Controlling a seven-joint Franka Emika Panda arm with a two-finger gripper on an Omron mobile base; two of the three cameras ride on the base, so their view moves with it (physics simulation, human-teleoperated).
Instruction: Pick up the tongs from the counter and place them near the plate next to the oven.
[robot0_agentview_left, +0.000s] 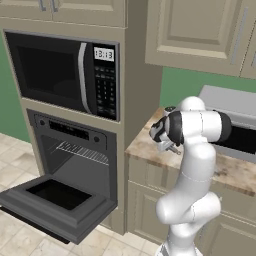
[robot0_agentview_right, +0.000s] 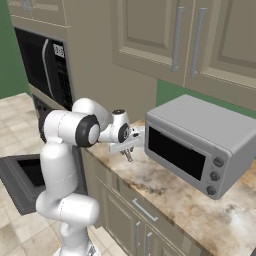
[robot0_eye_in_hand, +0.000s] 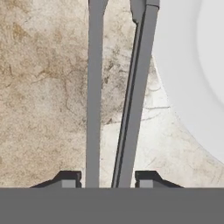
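Clock (robot0_agentview_left: 104, 54) readout "13:13" on microwave (robot0_agentview_left: 65, 75)

My arm (robot0_agentview_left: 192, 165) rises at lower right, elbow bent over desk (robot0_agentview_left: 150, 145) edge. My jaws (robot0_agentview_left: 169, 146) low over marbled top, slim grey tongs (robot0_agentview_left: 173, 148) poking out beneath hand; grip itself hard to read here. Oven (robot0_agentview_left: 75, 165) left of desk, door dropped open, wire rack inside. Microwave (robot0_agentview_left: 65, 75) above oven, clock lit. Silver box oven (robot0_agentview_left: 240, 125) behind arm on desk.
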